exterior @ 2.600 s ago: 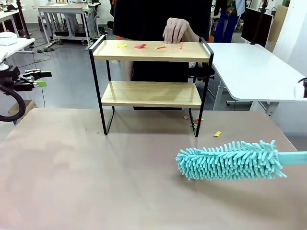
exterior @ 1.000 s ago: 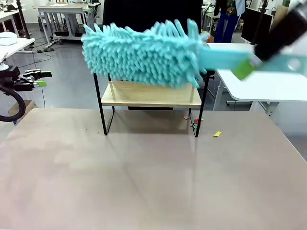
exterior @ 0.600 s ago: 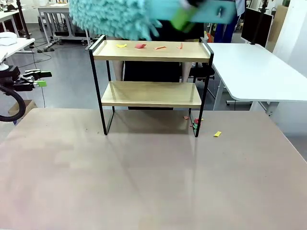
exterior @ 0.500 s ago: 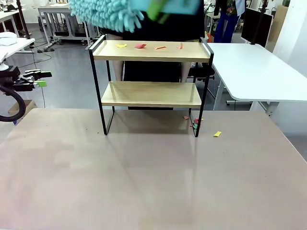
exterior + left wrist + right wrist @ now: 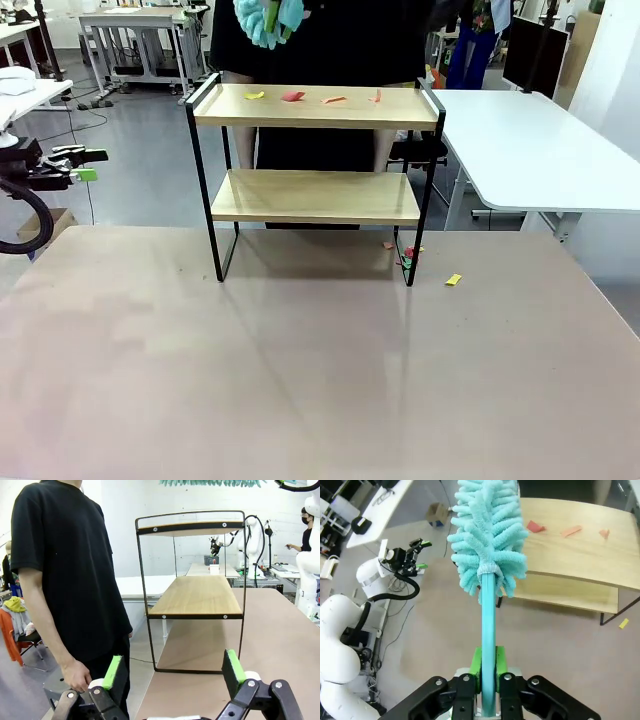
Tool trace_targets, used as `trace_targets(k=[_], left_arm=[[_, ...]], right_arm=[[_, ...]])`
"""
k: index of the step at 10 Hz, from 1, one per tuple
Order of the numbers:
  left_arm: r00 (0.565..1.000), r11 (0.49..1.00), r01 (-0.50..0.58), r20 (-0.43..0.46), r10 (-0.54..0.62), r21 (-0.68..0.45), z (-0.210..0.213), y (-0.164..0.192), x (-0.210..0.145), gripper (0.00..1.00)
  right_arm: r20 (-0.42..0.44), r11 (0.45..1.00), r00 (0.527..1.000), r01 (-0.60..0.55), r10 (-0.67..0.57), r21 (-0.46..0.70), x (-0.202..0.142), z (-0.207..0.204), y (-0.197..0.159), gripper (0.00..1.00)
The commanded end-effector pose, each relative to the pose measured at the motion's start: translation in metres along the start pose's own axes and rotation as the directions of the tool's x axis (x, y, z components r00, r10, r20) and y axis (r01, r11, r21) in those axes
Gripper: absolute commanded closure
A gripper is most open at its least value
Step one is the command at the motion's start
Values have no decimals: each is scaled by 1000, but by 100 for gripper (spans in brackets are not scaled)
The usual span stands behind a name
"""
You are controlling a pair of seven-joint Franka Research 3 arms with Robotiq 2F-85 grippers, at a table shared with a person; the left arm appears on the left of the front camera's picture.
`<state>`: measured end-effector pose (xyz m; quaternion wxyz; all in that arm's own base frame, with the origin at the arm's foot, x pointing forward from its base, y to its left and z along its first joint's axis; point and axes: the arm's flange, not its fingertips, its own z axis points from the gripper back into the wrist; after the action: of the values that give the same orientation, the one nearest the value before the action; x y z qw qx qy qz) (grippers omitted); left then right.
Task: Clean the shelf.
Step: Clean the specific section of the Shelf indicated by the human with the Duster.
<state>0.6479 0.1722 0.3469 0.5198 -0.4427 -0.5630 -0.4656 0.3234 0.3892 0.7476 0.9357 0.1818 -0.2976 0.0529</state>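
On the table [image 5: 300, 380], shelf [image 5: 580, 552] below right claw [image 5: 488, 664] with duster [image 5: 487, 535]

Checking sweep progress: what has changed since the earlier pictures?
The right jaws, shut on the duster, carried it from low over the table's right side up and leftward to above the shelf's left end. The person took a hand off the top board. Paper scraps and the open left jaws stayed put.

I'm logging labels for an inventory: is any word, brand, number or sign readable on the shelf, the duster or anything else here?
None: the shelf, the teal duster and the paper scraps on its top board carry no readable print.
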Motion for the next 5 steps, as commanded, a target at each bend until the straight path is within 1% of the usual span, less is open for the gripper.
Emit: trace_targets(k=[1,5], left_arm=[[1000,1000,13,-2,-13,-3,0,-3,3,0],[1000,1000,13,-2,-13,-3,0,-3,3,0]], right_arm=[[3,1000,1000,4,-4,7,-5,7,-3,87],[3,1000,1000,4,-4,7,-5,7,-3,87]])
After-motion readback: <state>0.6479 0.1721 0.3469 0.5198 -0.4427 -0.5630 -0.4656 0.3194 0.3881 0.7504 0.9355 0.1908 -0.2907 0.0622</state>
